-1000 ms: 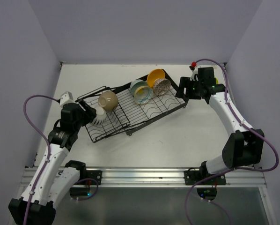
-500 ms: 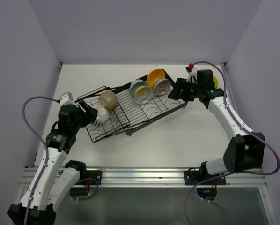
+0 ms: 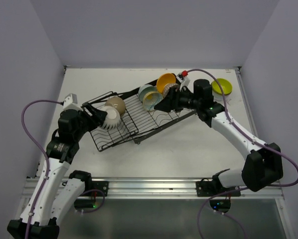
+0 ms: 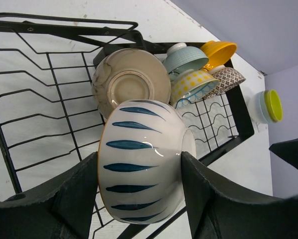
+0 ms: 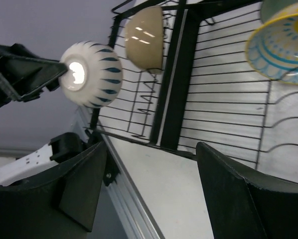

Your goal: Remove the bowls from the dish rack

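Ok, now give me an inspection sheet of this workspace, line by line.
Surface: white table, no spills seen.
Job's things: black dish rack lies diagonally, holding beige bowl, teal bowl, yellow-patterned bowl, orange bowl and speckled bowl; lime bowl on the table right of it.
Clutter: nothing seen.
Grippers: left gripper shut on striped bowl, above the rack's left end; right gripper open, empty, over the rack.
Cables: purple cables loop off both arms; no snag seen.
Surroundings: plain walls; metal rail at near edge.
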You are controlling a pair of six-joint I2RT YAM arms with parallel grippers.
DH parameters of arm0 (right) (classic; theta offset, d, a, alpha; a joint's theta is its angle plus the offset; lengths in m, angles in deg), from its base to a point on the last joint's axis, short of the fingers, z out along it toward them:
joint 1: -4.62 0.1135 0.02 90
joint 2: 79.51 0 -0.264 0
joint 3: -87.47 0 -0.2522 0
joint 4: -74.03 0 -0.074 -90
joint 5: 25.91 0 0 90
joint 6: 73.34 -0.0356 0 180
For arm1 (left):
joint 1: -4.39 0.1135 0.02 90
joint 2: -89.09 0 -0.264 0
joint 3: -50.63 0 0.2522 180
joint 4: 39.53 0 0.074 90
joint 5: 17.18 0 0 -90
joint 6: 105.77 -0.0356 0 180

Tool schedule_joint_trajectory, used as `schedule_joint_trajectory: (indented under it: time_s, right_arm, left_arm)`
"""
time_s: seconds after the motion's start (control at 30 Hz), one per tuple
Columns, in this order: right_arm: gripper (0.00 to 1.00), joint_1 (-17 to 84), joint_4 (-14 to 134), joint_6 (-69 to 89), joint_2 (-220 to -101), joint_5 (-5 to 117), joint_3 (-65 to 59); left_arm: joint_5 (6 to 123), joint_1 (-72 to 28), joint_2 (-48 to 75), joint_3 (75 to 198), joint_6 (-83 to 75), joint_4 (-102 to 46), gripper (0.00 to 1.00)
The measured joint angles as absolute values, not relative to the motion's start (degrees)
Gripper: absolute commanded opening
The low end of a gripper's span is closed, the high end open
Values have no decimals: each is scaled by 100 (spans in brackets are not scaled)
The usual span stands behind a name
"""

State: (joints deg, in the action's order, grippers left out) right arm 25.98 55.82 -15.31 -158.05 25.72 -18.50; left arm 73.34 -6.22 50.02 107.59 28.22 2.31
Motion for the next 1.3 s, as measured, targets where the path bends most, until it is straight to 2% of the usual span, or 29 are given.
schedule_joint_trajectory:
  time_s: [0.33,0.37,0.4,0.43,0.87,1.3]
  right_arm:
    - [81,3470,7625,-3046,-15716,2465,-2576]
    - [84,3553,7767,-3192,-15720,2507,-2611]
    - [94,3623,7968,-3334,-15735,2539,-2643]
    - [98,3689,8222,-3520,-15768,2559,-2674]
    - [99,4058,10819,-5360,-16863,2848,-2869]
    - [99,4401,12165,-6377,-17639,3009,-2770]
  left_arm:
    - [6999,-622,4982,10822,3041,-270,22]
    - [6960,-622,5000,10820,3082,-355,22]
    - [6918,-622,5024,10814,3130,-445,22]
    - [6875,-622,5048,10803,3169,-534,22]
    - [6444,-622,5146,10650,3602,-1251,22]
    - [6156,-622,5304,10335,3943,-1804,22]
